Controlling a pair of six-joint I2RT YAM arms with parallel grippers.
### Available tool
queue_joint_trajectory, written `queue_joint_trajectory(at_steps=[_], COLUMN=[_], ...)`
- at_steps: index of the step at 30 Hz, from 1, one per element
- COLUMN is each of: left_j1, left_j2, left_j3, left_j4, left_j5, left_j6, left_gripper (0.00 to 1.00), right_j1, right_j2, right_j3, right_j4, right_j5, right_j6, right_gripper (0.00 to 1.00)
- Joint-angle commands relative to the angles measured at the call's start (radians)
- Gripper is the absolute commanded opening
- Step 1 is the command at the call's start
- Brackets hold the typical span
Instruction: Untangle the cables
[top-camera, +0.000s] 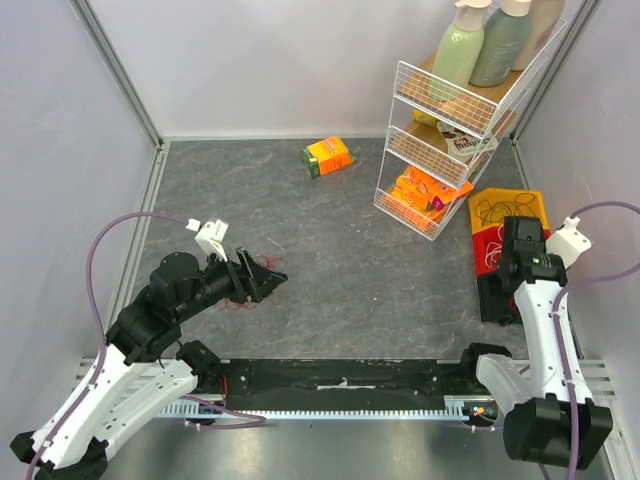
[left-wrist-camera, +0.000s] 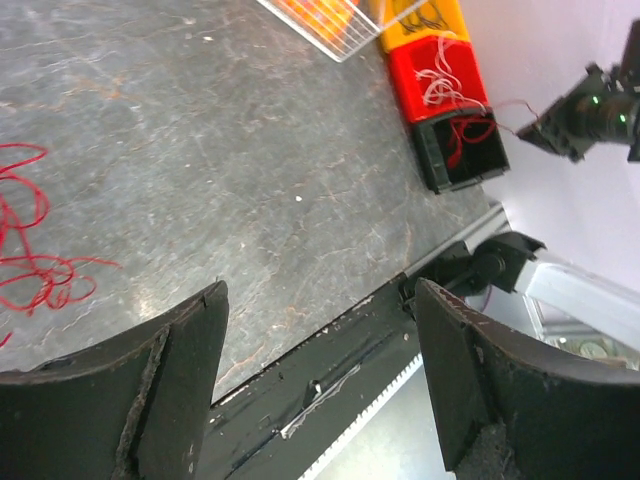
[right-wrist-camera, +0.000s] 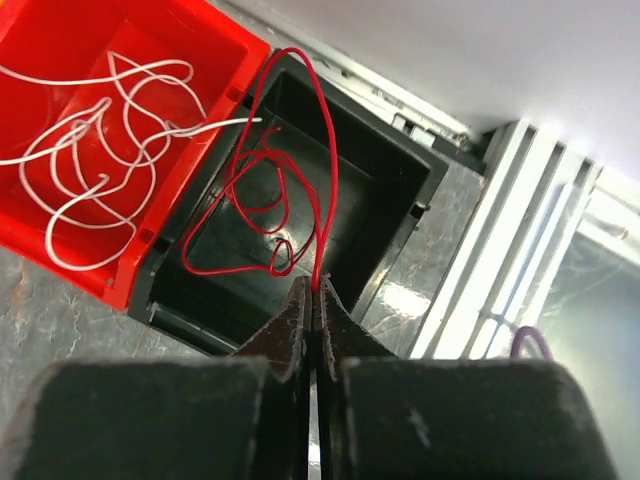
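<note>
Two-arm workcell on a grey, scuffed stone-pattern tabletop (top-camera: 350, 260), seen from overhead and from both wrists. The left gripper (left-wrist-camera: 320, 300) has its black jaws spread wide with nothing between them, and it sits well above the table just beside a loose tangle of thin red cable (left-wrist-camera: 30, 250) lying on the bare surface at the left. The right gripper (right-wrist-camera: 312, 290) has its jaws pressed together, pinching one strand of a second thin red looped cable (right-wrist-camera: 290, 170). The loops of this cable hang over the open black plastic bin (right-wrist-camera: 390, 190), and whether they touch its floor cannot be told. Against this bin stands a red plastic bin (right-wrist-camera: 60, 40) holding a thin white cable (right-wrist-camera: 110, 130) in loose curls. Beyond that, in the overhead view, a yellow plastic bin (top-camera: 535, 205) contains thin dark cable loops (top-camera: 495, 210). The three bins form a row along the right edge of the table. Behind them stands a white wire three-tier rack (top-camera: 450, 140) bearing pale green bottles (top-camera: 460, 45) on top and orange packets below. An orange and green carton (top-camera: 328, 156) lies apart near the back wall.
</note>
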Motion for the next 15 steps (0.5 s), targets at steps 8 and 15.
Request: queue_joint_trajectory(at_steps=[8,15], left_j1=[-0.002,-0.002], left_j2=[0.094,0.169], left_j3=[0.063,0.038], left_j4=[-0.171,-0.175], left_j5=[-0.383,-0.543], left_j6=[-0.150,-0.220], left_gripper=[0.84,0.94], right_j1=[-0.268,-0.246], right_j2=[0.012,-0.053], right_j3=[-0.112,-0.118], right_j4=[0.245,0.268], right_j5=[-0.292,-0.431], right_j6=[-0.062,-0.118], right_gripper=[0.05,0.66])
